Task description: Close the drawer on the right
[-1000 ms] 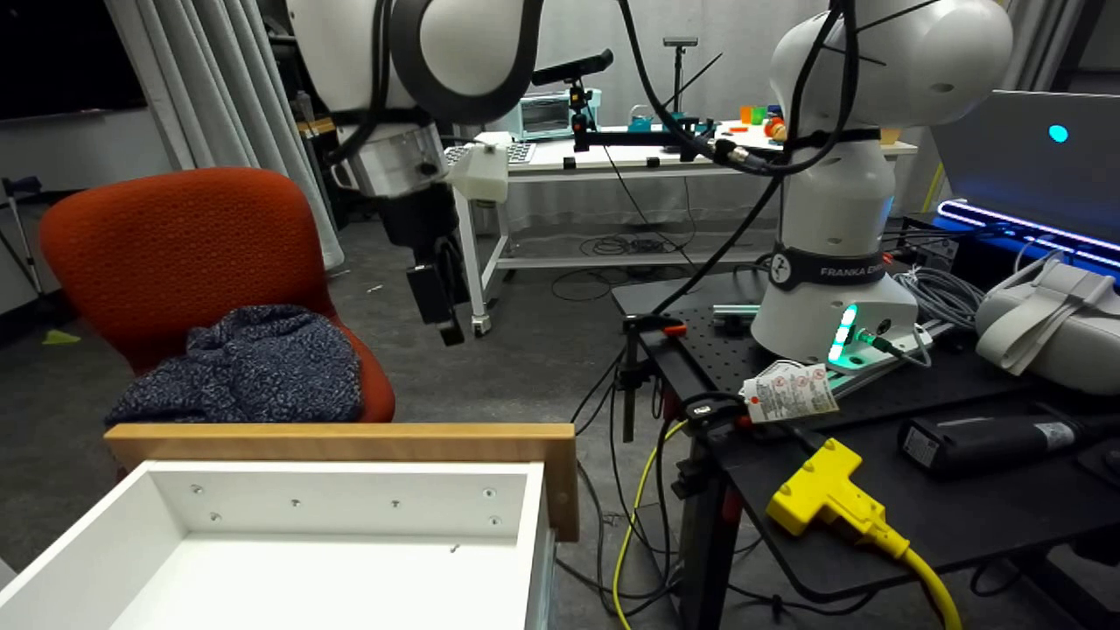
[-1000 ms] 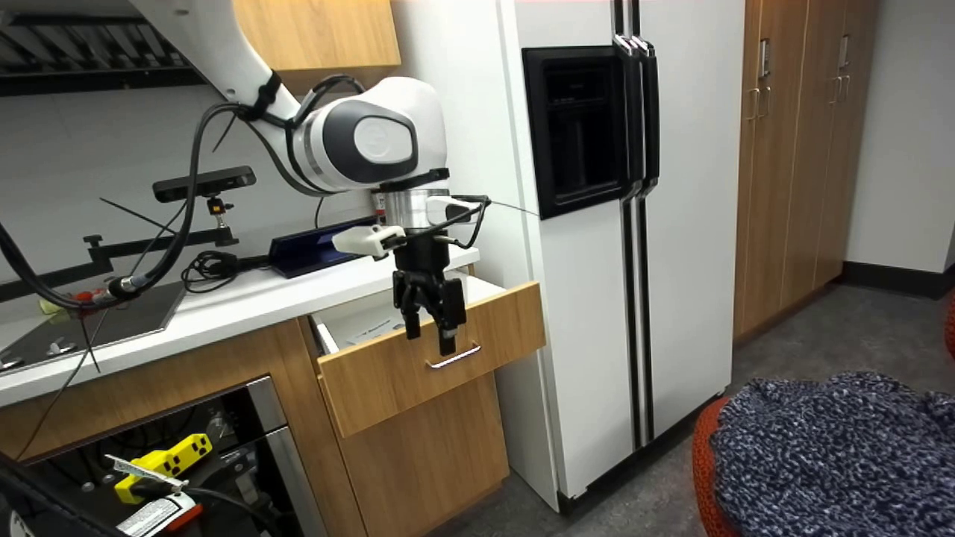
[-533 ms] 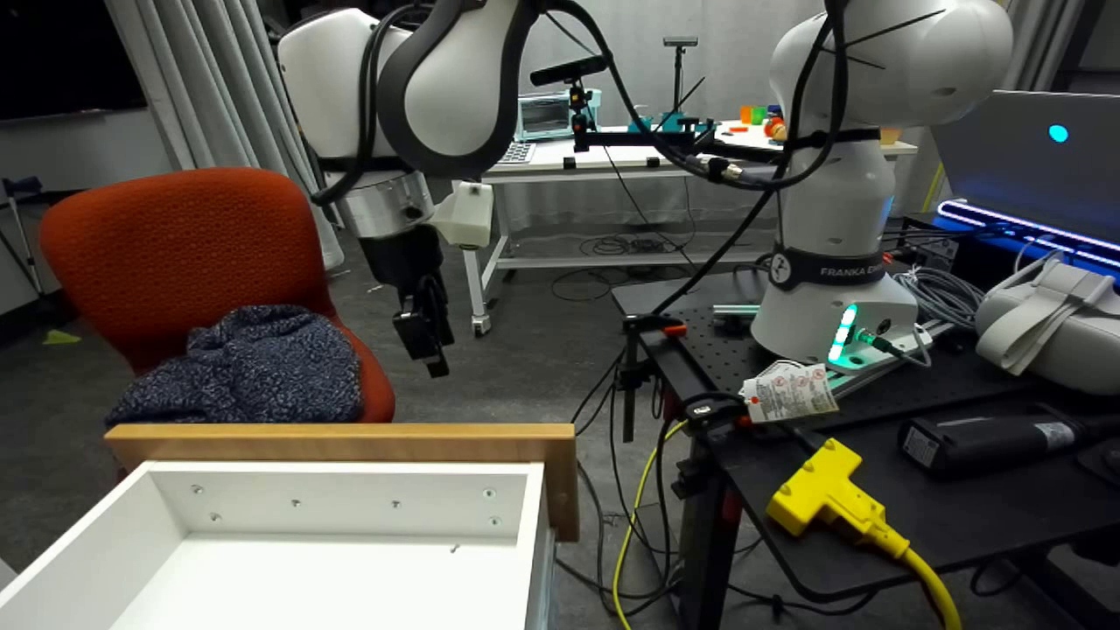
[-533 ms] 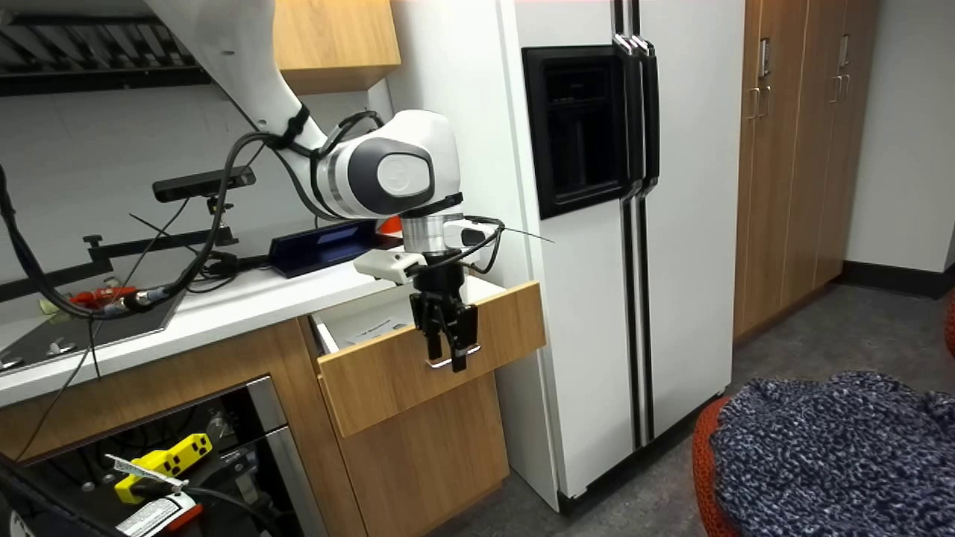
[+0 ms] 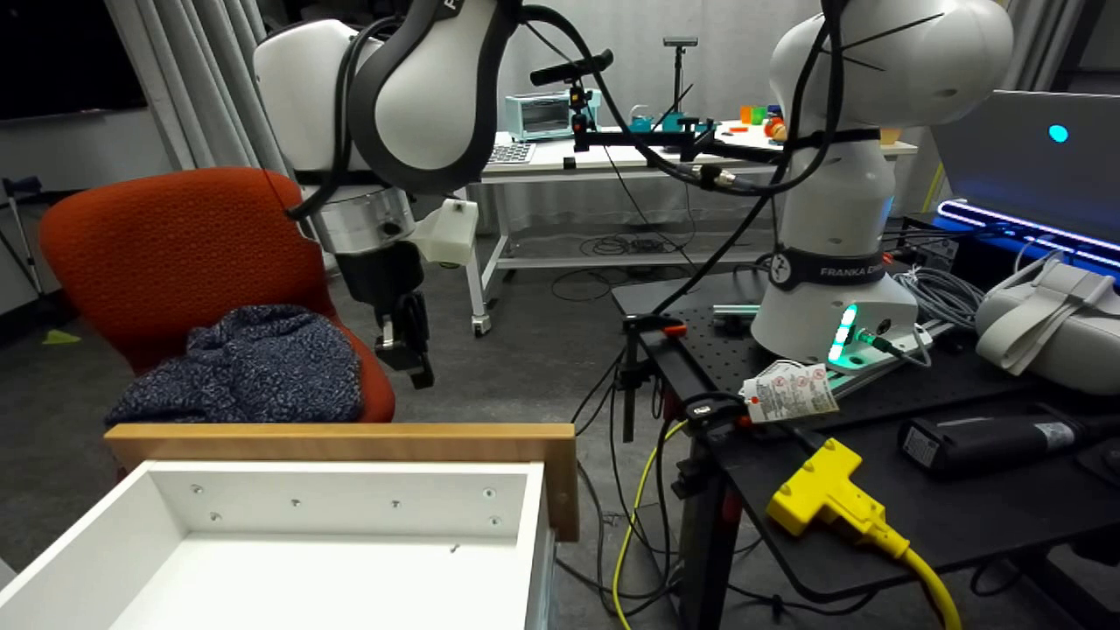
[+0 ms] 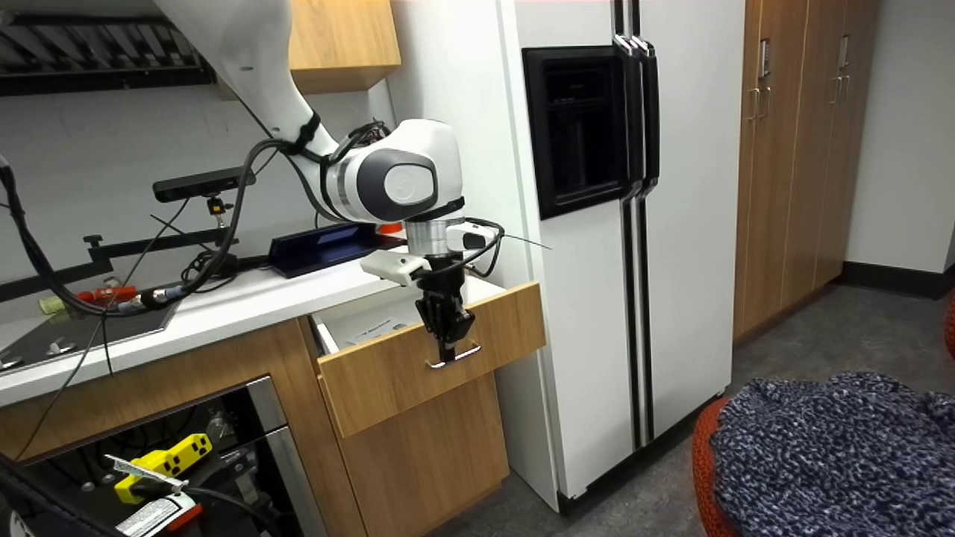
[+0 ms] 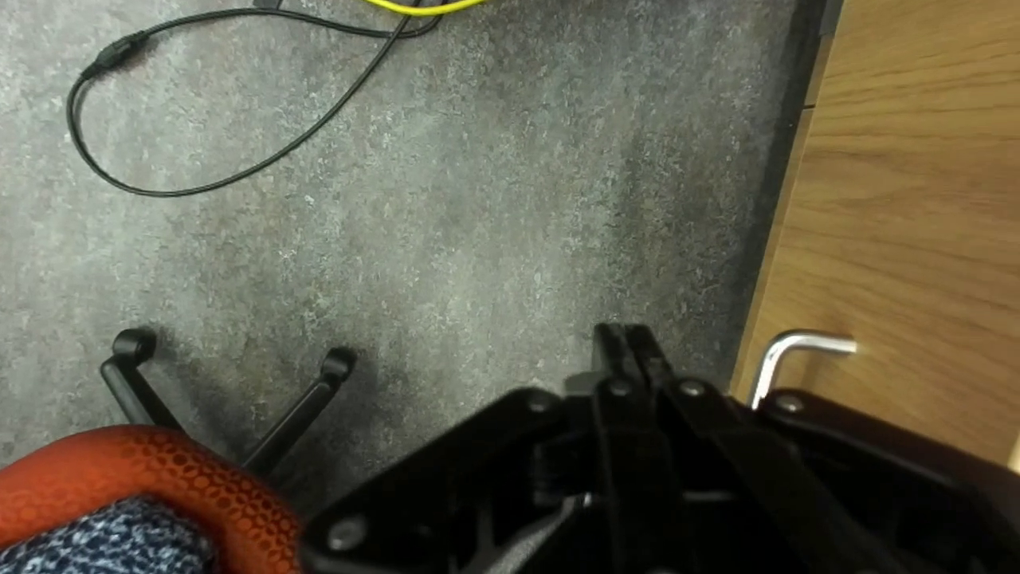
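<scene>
"One drawer (image 6: 388, 384), pulled out of its cabinet (image 6: 433, 456). Where does it sit?"

"It shows in both exterior views. In an exterior view it fills the lower left of the frame, white inside, with a tan wooden front (image 5: 350, 442) along its far edge. In an exterior view that front faces out at the middle of the frame, just left of the fridge (image 6: 686, 261)."

"And the claw (image 7: 625, 328)?"

"Fingers pressed together, the tips meeting a little right of and below the centre of the wrist view. It has hold of nothing. In both exterior views it points downward."

"Is it touching the handle (image 7: 817, 343)?"

"The tips are apart from it: in the wrist view a strip of floor (image 7: 705, 343) shows between them and the metal handle, at the right. In an exterior view the two overlap near the middle of the frame."

"What else?"

"An orange chair (image 5: 175, 245) at the left of the frame, a dark speckled cloth (image 5: 254, 376) on its seat. At the right, a black tabletop (image 5: 980, 516) carries the white arm base (image 5: 792, 315) and a yellow plug (image 5: 831, 486)."
</scene>
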`<state>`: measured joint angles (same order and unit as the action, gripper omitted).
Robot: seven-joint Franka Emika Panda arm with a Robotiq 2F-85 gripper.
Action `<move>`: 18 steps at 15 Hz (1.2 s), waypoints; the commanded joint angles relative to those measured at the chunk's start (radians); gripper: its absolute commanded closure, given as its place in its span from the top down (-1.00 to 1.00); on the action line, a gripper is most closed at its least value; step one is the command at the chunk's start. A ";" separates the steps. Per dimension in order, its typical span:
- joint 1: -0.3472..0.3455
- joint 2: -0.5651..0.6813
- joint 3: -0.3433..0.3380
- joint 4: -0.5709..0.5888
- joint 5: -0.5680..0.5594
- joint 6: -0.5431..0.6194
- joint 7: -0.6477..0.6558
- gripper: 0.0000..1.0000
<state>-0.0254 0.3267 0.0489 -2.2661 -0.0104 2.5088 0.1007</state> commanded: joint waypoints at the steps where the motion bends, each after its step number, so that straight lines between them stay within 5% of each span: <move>1: 0.011 0.038 0.021 0.023 0.073 0.042 -0.047 -1.00; 18: -0.032 0.142 0.141 0.128 0.339 0.073 -0.223 -1.00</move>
<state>-0.0323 0.4404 0.1472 -2.1715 0.2569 2.5640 -0.0552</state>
